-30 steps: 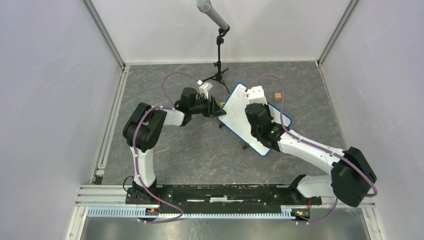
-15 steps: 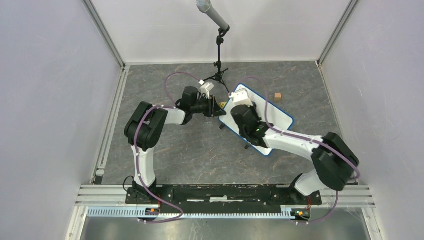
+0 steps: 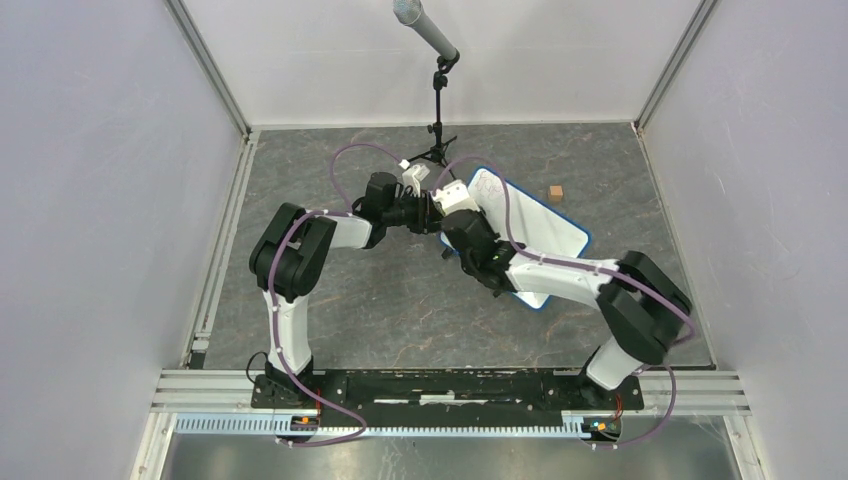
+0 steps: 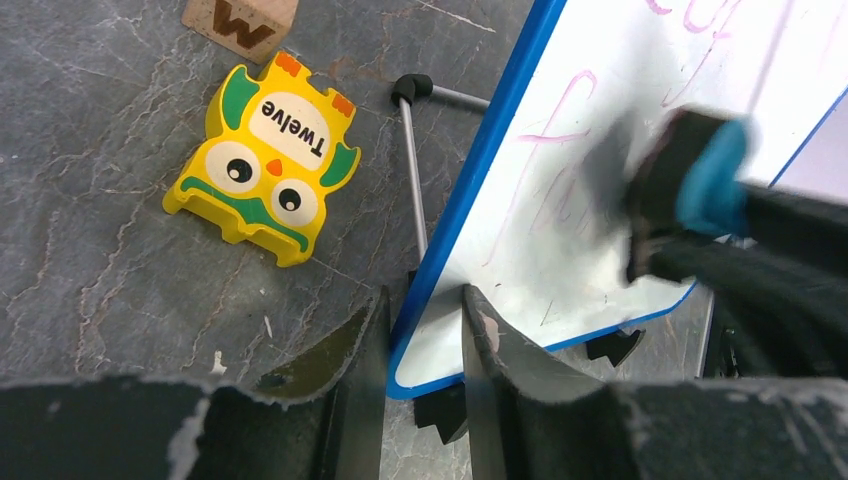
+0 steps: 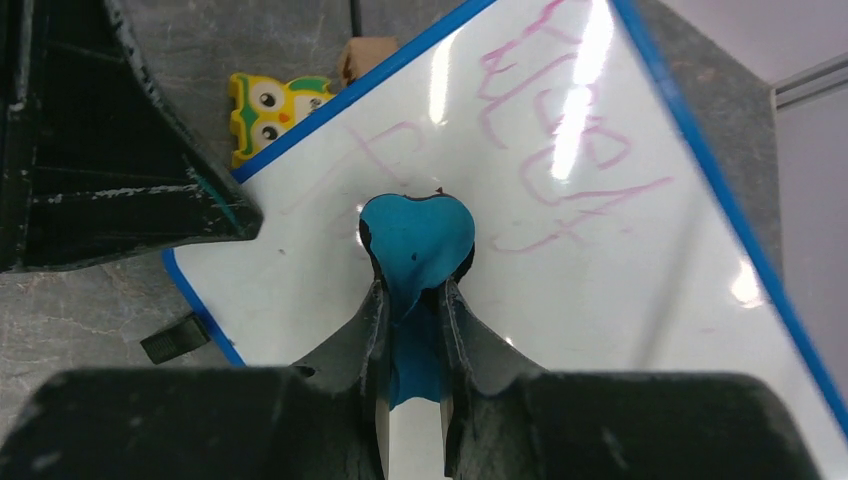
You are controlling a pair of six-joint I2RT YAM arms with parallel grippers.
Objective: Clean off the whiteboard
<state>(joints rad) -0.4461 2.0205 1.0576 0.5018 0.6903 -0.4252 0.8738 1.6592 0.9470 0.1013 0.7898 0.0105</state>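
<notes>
The whiteboard point(image 5: 620, 260) has a smooth, glossy white face that throws back bright streaks of light, with a blue plastic-looking rim; the blue eraser point(image 5: 415, 235) looks soft and matt. In the left wrist view the table point(image 4: 90, 290) is matt grey with stone-like veining, and at ten o'clock lies a shiny yellow plastic owl tile point(image 4: 262, 165) beside a wooden letter block point(image 4: 240, 18). The black fingers point(image 4: 350, 360) of the left gripper point(image 4: 425, 295) are matt and scuffed pale along their edges.
</notes>
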